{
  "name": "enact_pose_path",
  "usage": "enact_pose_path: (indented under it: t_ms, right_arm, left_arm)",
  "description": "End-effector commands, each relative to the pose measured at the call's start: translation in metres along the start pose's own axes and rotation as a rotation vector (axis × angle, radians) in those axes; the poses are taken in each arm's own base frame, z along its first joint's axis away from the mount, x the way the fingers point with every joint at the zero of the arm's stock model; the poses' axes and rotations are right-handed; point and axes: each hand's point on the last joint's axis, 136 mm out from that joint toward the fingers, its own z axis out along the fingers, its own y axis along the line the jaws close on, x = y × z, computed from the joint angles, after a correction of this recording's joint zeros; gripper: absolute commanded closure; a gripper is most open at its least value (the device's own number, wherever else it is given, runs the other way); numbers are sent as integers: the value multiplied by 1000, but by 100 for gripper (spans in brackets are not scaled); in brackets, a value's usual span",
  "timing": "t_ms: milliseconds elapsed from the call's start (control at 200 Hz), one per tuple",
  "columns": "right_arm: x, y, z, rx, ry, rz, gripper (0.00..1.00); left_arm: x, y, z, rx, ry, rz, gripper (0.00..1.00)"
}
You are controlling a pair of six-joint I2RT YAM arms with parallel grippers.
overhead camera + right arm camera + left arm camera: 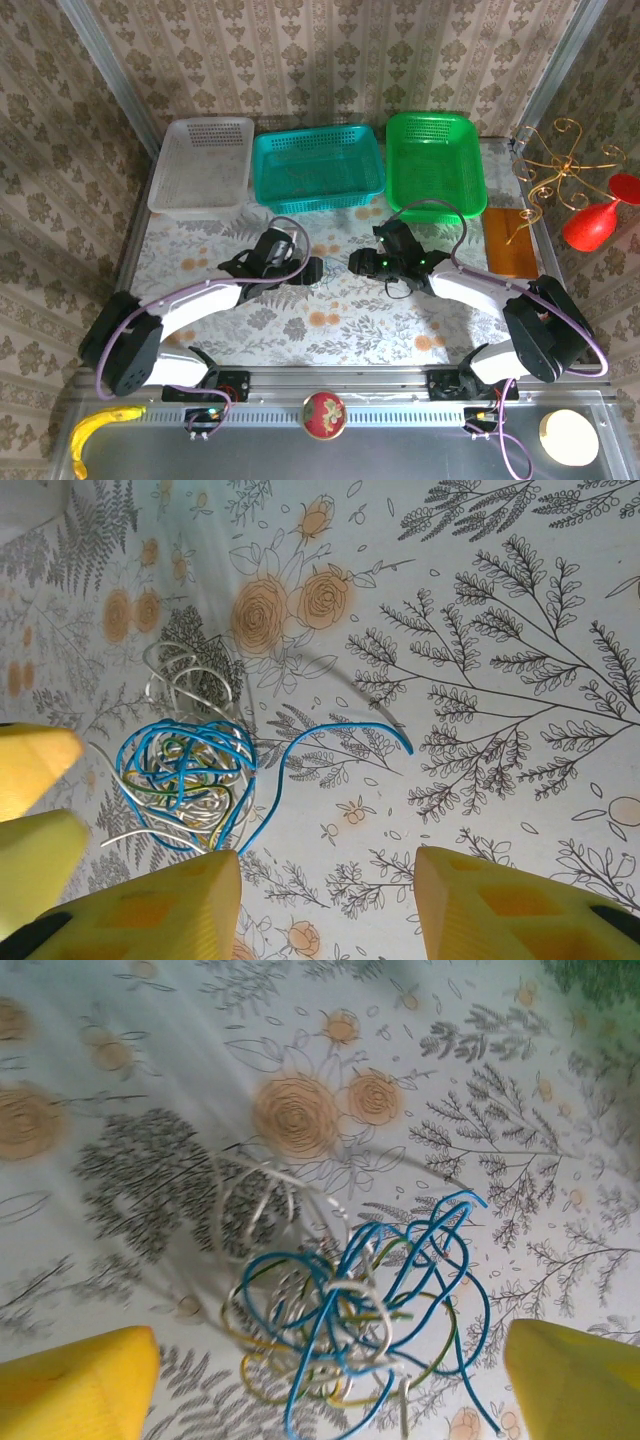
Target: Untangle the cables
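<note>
- The left claw [330,1365] stands spread wide, with its yellow fingers [75,1385] on either side of the cables [345,1315]. The clump lies on the flowered tablecloth [150,1080] between the tips and seems to touch neither finger.
- The right claw [325,880] is spread too and pinches nothing. Bare cloth lies between its tips, and the clump sits ahead of it and off to its left.
- The step in hand, as I judge it, is a first hold on the knot. The left claw should close low on the dense middle rather than on an outer loop, so the bundle is anchored.
- The right claw would best take the loose blue end [340,725], which trails ahead of its jaws clear of the knot, and draw it slowly away from the left claw.
- A hasty pull could tighten the knot, and thin cords may slip from the pads.
- Inside the clump I cannot tell which cord crosses over which. The yellow strands are mostly buried, and the white loops fade into the pale cloth.
- The clump's near part is cut off at the frame edge in the left wrist view, and from above the cords are too fine to pick out.
</note>
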Motion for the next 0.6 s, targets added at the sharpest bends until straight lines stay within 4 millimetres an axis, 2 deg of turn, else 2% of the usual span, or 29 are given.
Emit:
enact_pose_path:
  t_ms: [0,175,300,365,515,535,595]
  right_arm:
    - [-12,2,-10,-17,-68,39,50]
    - [-11,1,-10,-30,-67,62,50]
    - [-9,0,-7,-44,-60,93,50]
    - [-8,1,-5,-59,-55,112,50]
    - [-7,11,-3,-121,-43,151,50]
    - [-3,7,3,-110,-25,162,50]
    - [-2,8,5,-124,-20,178,50]
  left_arm:
    - [-11,-17,11,20,-5,68,17]
    - [-2,-14,28,2,19,76,34]
    - [6,-8,36,-7,24,68,36]
    - [10,-5,40,-10,32,64,40]
    - [13,-6,47,7,30,63,66]
    - [13,-7,47,12,26,63,70]
    - [10,-11,44,31,11,61,81]
